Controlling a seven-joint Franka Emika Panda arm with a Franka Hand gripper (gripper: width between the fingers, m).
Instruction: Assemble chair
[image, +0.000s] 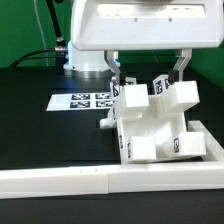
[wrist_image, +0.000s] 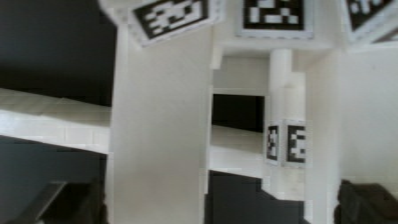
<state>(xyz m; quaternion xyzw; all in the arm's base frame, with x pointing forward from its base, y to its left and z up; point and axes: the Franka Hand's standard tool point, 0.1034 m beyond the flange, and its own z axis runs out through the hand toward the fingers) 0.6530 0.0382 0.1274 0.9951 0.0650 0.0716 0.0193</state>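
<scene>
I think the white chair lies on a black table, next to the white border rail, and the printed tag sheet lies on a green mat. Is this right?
Not quite. In the exterior view the tag sheet lies on the same black table, not on a green mat. The chair does lie beside the border rail.

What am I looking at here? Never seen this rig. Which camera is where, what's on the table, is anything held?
It is a single robot arm building a small chair. The exterior view is shot from a camera off the arm; the wrist view comes from a camera on the arm's wrist, looking down past its fingers. On the black table lies the partly built white chair, blocky pieces carrying black-and-white tags. It sits against a long white rail along the table edge. Behind it lies a flat marker board, which is only there for tracking. The hand hangs just above the chair with its fingers spread wide; it holds nothing.
</scene>
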